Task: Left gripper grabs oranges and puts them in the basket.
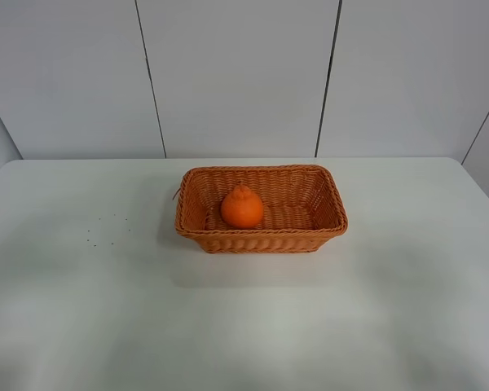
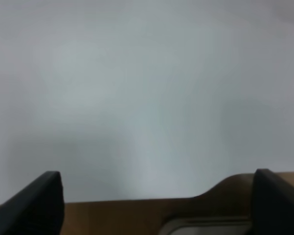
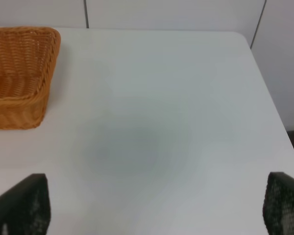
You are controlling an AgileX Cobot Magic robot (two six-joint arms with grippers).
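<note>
Only fingers show, arms unseen | orange in basket

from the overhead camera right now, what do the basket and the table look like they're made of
The wicker basket looks like woven rattan or a plastic imitation: orange-brown strands, braided rim, slight sheen; which one is unclear. The table looks like smooth white laminate, matt, with soft shadows and a few dark specks at left.

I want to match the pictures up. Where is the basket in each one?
Exterior high: the basket sits mid-table, holding the orange.
Left wrist: not in it.
Right wrist: only one end shows, at the picture's edge.
Shared landmark: the white table.
</note>
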